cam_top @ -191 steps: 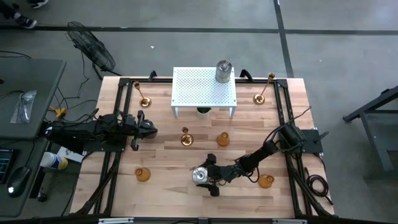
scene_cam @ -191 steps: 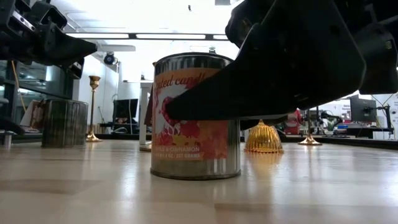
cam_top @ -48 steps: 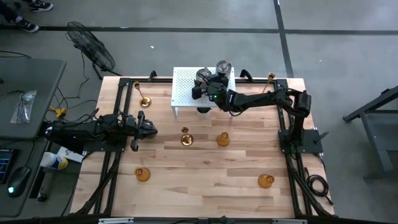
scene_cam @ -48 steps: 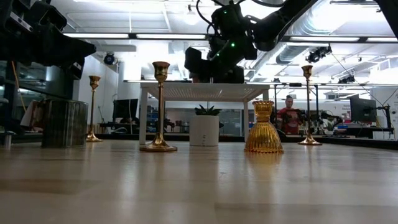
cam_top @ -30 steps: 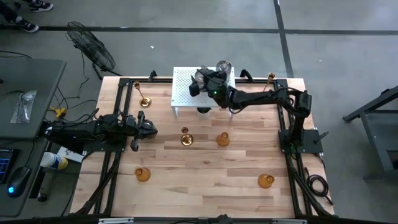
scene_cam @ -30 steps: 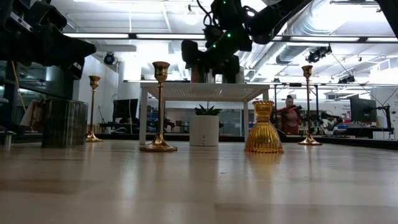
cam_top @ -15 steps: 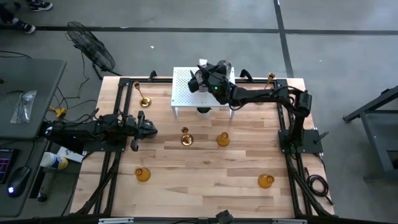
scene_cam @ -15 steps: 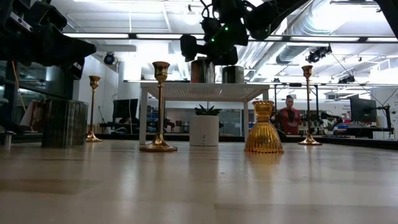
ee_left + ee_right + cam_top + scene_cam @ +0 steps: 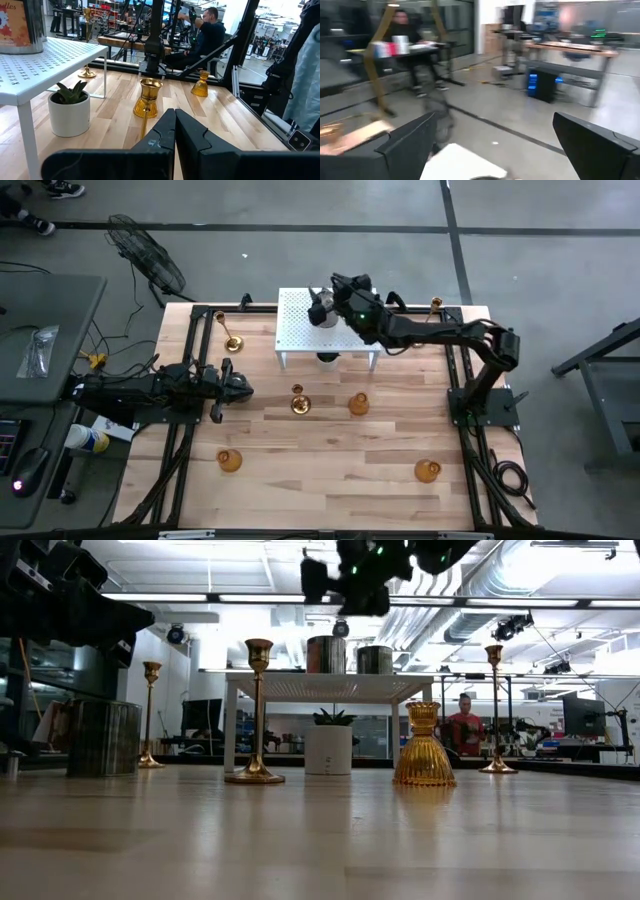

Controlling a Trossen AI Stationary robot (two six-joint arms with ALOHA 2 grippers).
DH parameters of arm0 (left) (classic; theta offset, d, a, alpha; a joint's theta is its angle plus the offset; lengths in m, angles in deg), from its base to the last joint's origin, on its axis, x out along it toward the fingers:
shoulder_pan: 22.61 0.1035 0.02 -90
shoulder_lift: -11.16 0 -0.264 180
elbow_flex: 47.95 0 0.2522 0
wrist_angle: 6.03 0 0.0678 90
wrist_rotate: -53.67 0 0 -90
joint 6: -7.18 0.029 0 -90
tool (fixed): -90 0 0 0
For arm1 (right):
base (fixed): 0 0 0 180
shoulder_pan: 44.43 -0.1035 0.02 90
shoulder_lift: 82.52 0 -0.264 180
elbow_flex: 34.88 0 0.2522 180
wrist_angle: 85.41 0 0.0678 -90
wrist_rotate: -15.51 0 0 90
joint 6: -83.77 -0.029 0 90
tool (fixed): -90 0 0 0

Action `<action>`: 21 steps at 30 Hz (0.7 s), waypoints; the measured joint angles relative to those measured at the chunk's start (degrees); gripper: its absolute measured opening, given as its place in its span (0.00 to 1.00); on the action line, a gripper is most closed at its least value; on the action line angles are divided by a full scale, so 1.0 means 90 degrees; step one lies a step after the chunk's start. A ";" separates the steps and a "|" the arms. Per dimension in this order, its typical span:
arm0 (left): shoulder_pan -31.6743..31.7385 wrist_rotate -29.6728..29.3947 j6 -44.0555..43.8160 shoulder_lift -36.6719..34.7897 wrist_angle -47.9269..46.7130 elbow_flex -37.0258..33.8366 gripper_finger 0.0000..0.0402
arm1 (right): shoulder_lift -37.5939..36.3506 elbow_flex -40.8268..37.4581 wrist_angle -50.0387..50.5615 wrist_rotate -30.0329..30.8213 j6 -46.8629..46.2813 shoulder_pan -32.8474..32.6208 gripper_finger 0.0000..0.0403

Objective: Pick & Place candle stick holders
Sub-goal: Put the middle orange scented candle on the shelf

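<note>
Six holders in all, listed left to right on the high view. Left gripper (image 9: 244, 388): fingers pressed together, empty, parked low at the surface's left edge. Brass stick, back left (image 9: 232, 341): slim stem on a small round base, likely stiff but easily tipped, so take it low on the stem. Amber holder, front left (image 9: 230, 460): squat, bell-shaped and probably glass, hence slick and breakable, so pinch it gently across the neck. Centre brass stick (image 9: 298, 403): same handling as the first. Rack (image 9: 300, 330), white and perforated, at back centre, with a small potted plant (image 9: 327, 359) beneath it. Tins (image 9: 326, 654): two grey ones side by side on the rack's top, rigid, smooth-walled and wide, best gripped across the body with the fingers fully apart. Right gripper (image 9: 340, 585): spread wide, holding nothing, hanging above the tins and clear of them. Centre amber holder (image 9: 358, 404): near the middle brass stick. Brass stick, back right (image 9: 418, 336). Amber holder, front right (image 9: 428, 470). Surface (image 9: 330, 480): pale wood planks in a black frame, smooth, so bases may slide. Room: an open workshop with benches, a floor fan (image 9: 150, 260), and a seated person (image 9: 210, 32) beyond the frame.
</note>
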 joint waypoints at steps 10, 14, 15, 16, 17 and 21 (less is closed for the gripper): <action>0.0001 0.0000 0.0000 -0.0002 0.0000 0.0000 0.00 | -0.0510 -0.0594 0.0253 -0.2222 -0.0004 -0.0509 0.76; 0.0000 0.0000 -0.0002 -0.0002 0.0000 0.0000 0.00 | -0.0582 -0.1438 -0.0342 -0.2840 0.0032 -0.0607 0.64; 0.0002 0.0000 -0.0002 -0.0002 0.0000 0.0000 0.00 | -0.0597 -0.1645 -0.0581 -0.2924 0.0042 -0.0633 0.60; 0.0002 0.0000 0.0000 -0.0002 0.0000 0.0000 0.00 | -0.0609 -0.1821 -0.0881 -0.2987 0.0046 -0.0656 0.57; 0.0001 0.0000 0.0000 -0.0002 0.0000 0.0000 0.00 | -0.0620 -0.1973 -0.1130 -0.3030 0.0045 -0.0678 0.53; 0.0002 0.0001 -0.0002 -0.0002 0.0000 0.0000 0.00 | -0.0630 -0.2392 -0.1484 -0.3071 0.0049 -0.0668 0.40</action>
